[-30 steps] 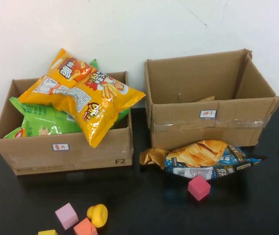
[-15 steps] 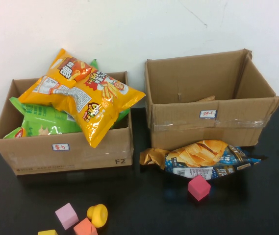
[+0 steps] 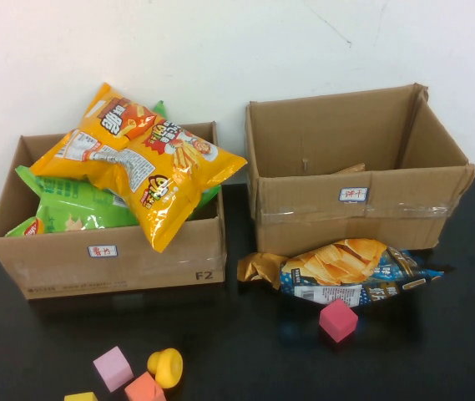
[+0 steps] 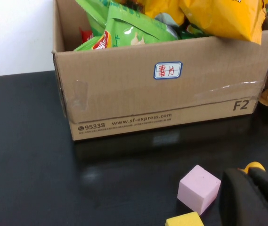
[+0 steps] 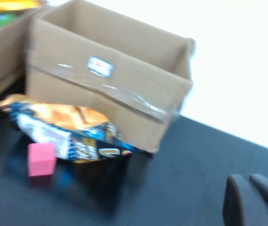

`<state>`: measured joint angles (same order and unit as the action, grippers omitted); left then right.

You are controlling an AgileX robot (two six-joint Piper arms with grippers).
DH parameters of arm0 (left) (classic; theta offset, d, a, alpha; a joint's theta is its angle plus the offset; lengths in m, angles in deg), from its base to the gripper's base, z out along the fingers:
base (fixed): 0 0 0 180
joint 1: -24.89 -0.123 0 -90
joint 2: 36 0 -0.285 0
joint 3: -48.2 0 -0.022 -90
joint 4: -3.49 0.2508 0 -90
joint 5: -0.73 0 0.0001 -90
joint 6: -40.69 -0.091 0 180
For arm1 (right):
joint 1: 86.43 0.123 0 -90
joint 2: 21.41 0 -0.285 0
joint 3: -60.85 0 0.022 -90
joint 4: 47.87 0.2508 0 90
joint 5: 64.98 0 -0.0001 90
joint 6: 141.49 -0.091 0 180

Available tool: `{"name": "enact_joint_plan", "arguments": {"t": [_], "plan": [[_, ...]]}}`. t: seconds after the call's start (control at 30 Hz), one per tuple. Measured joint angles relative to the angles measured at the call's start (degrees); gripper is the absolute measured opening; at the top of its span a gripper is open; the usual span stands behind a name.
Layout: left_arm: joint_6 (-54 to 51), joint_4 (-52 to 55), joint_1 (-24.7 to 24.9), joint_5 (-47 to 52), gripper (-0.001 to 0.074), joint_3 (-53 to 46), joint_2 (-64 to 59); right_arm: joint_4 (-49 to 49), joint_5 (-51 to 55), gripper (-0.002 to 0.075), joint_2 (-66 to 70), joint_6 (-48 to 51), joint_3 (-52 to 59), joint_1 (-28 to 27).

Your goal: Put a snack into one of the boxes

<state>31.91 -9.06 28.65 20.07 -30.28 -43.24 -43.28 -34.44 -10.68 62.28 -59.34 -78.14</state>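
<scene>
The snack you want is the blue and orange chip bag (image 3: 346, 271); it lies flat on the black table (image 3: 437, 351), touching or just beside the front wall of the right box (image 3: 358, 200), with a pink cube (image 3: 338, 321) near it on the table. I judge it light, puffed with air and crinkly, so the film may slip and the chips inside can break; take it by the crimped end (image 3: 258, 269) or pinch across the middle with soft force, not deep. The left box (image 3: 108, 255) is already full of bags, so the right box looks the better place.

The right gripper (image 5: 254, 202) is high over the table, well apart from the bag and to the side of the right box; its fingers seem close together and hold nothing. The left gripper (image 4: 251, 197) waits near the small blocks in front of the left box; it is closed.
</scene>
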Motion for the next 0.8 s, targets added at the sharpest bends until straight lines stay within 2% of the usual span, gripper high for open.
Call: {"name": "enact_joint_plan", "arguments": {"t": [0.2, 0.47, 0.8], "plan": [[0.0, -0.1, 0.0, 0.0, -0.0001, 0.0, 0.0, 2.4, -4.6, -0.0001, -3.5, -1.7, 10.0, -7.6], [0.1, -0.1, 0.0, 0.1, -0.0001, 0.0, 0.0, 2.8, -9.2, -0.0001, -3.5, -3.2, 18.5, -8.3], [0.1, -0.1, 0.0, 0.1, -0.0001, 0.0, 0.0, 1.8, -9.7, -0.0001, -3.6, -5.2, 18.6, -8.3]]}}
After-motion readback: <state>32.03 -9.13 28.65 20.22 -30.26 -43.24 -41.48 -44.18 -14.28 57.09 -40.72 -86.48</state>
